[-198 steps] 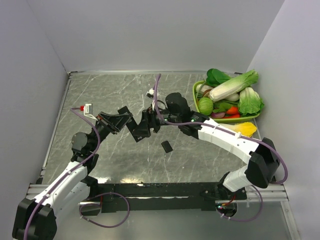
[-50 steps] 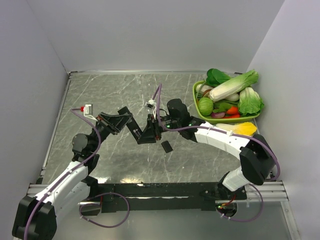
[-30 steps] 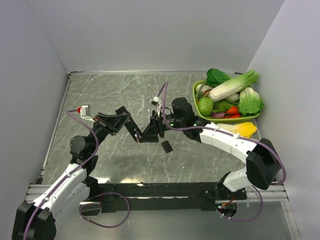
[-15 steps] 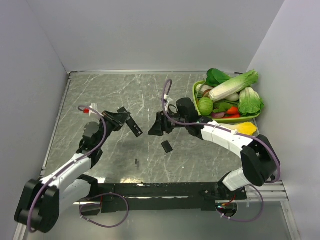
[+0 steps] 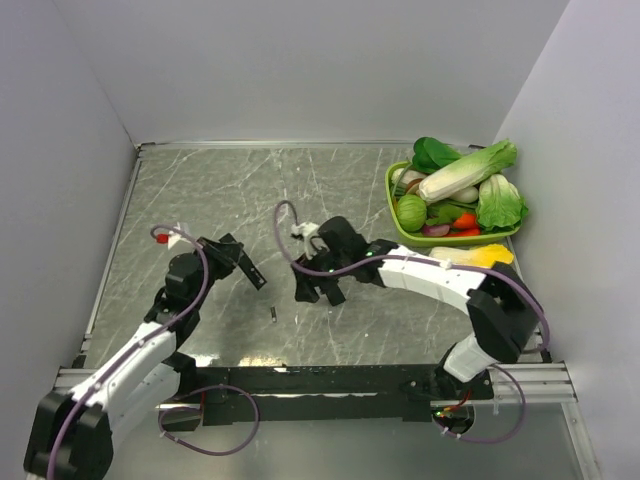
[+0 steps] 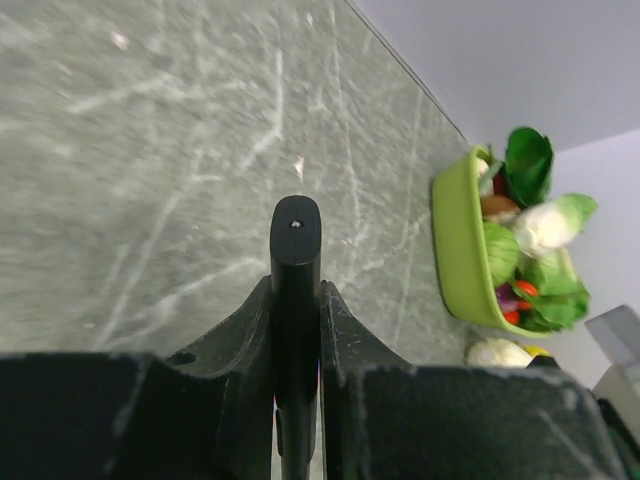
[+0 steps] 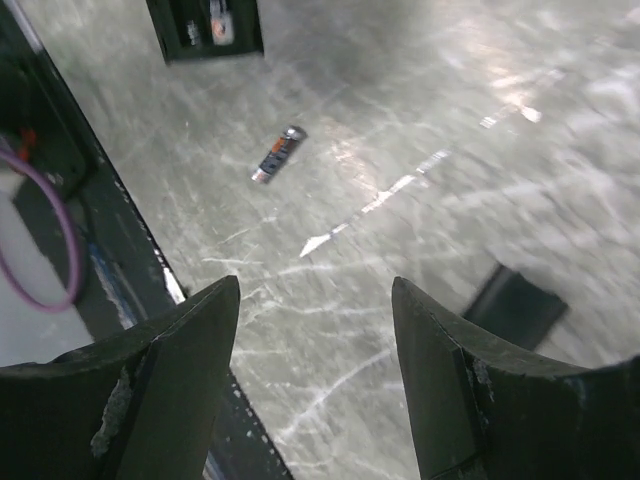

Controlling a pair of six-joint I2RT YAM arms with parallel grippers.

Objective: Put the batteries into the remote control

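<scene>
Black fingers of the left hand are pressed together on the remote control, which sticks out beyond their tips, held clear above the grey marbled surface. The right hand stands just to its right with its fingers spread apart and nothing between them, pointing down at the surface. One battery, a small dark cylinder, lies loose on the surface between the two hands and nearer the arm bases, touching neither. A flat black cover piece lies on the surface close beside the right hand. Well to the right, against the wall, a green basket is heaped with vegetables: a long pale cabbage, dark leafy greens, a lettuce, a round green one and small red pieces. A yellow item lies just outside its near edge.
</scene>
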